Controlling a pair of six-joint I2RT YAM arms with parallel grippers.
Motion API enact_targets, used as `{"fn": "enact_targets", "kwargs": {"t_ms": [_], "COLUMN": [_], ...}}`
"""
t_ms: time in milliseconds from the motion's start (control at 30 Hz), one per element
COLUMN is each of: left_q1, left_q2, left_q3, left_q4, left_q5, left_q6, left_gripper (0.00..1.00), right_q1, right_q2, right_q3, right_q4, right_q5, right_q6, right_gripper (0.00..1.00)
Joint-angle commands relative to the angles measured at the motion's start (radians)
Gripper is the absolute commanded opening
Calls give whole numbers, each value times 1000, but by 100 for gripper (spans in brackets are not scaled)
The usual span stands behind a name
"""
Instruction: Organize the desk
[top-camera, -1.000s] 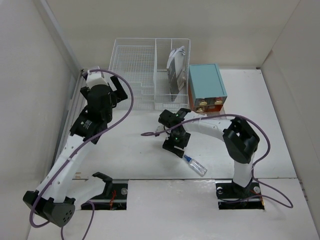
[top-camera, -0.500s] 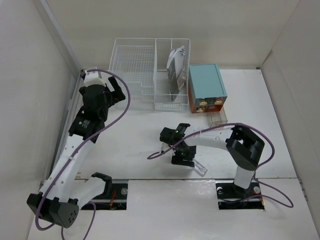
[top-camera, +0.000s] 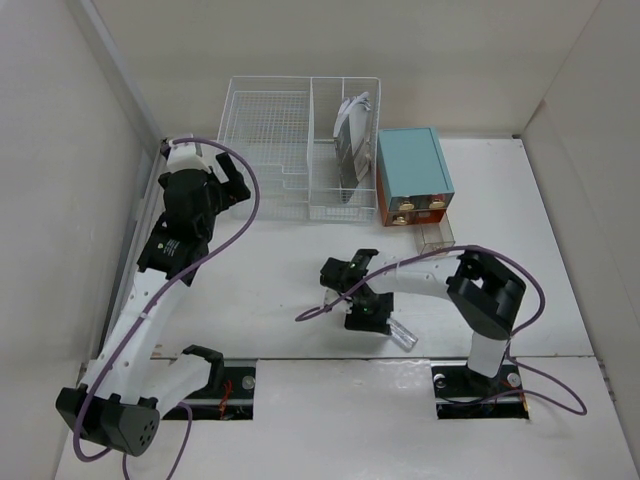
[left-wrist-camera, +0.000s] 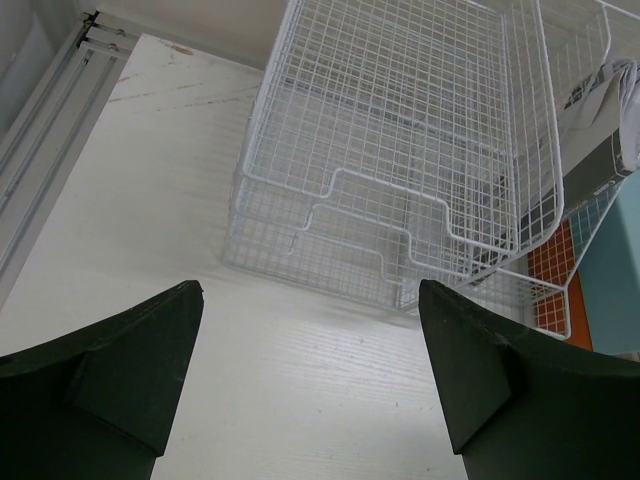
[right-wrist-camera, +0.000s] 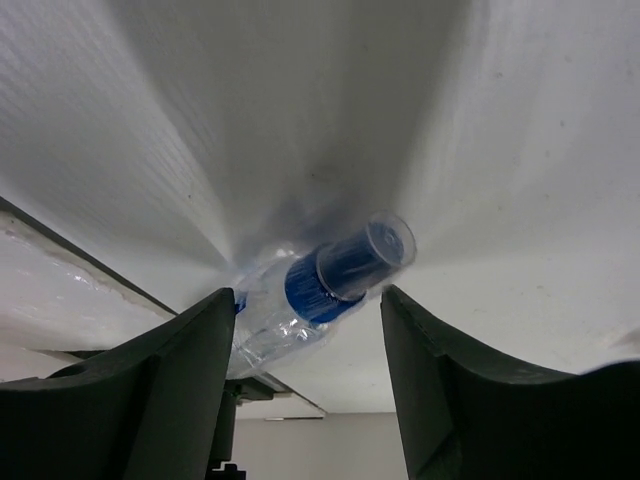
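The desk (top-camera: 270, 290) is a flat white tabletop. A small clear bottle (top-camera: 401, 334) with a blue cap lies on its side near the desk's front edge. My right gripper (top-camera: 368, 312) is low over it. In the right wrist view the bottle (right-wrist-camera: 330, 275) lies between the two fingers of the right gripper (right-wrist-camera: 308, 300), which is open, with a gap showing beside the cap. My left gripper (top-camera: 225, 180) hovers at the far left, open and empty. In the left wrist view the left gripper (left-wrist-camera: 310, 290) faces bare desk (left-wrist-camera: 150, 180) before the wire basket (left-wrist-camera: 400, 150).
A white wire basket (top-camera: 300, 140) at the back holds papers (top-camera: 352, 135) in its right section. A teal drawer box (top-camera: 412, 165) stands to its right, with a small clear container (top-camera: 437, 236) in front. A metal rail (left-wrist-camera: 50, 110) runs along the left edge.
My right gripper has moved toward the front edge and come down around the bottle, its fingers narrowing a little. The left arm shifted slightly, then stayed still.
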Motion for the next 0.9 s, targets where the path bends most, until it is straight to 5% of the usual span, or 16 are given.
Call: {"fn": "enact_targets", "kwargs": {"t_ms": [0,267,367,400,533,867], "left_q1": [12,30,30,39,48,49], "left_q2": [-17,-35,-35,-35,-35,-35], "left_q3": [-10,-19,-19,-19,-28,-37], "left_q4": [49,60,69,69,78,87], "left_q5": [16,34,43,43,52,52], "left_q6": [7,7,7,7,7,7], "left_gripper": [87,87,87,87,85,85], "right_q1": [0,0,0,0,0,-104], "right_q2": [31,77,77,77,77,-50], "right_q3": [26,26,16,16,27,329], "right_q4": [-7,-25,-25,-25,-25,38], "right_q5": [-31,-68,-68,-68,-68,77], "right_q6": [-18,-41,-41,-41,-41,-7], "right_gripper": [64,52,36,22,1,0]}}
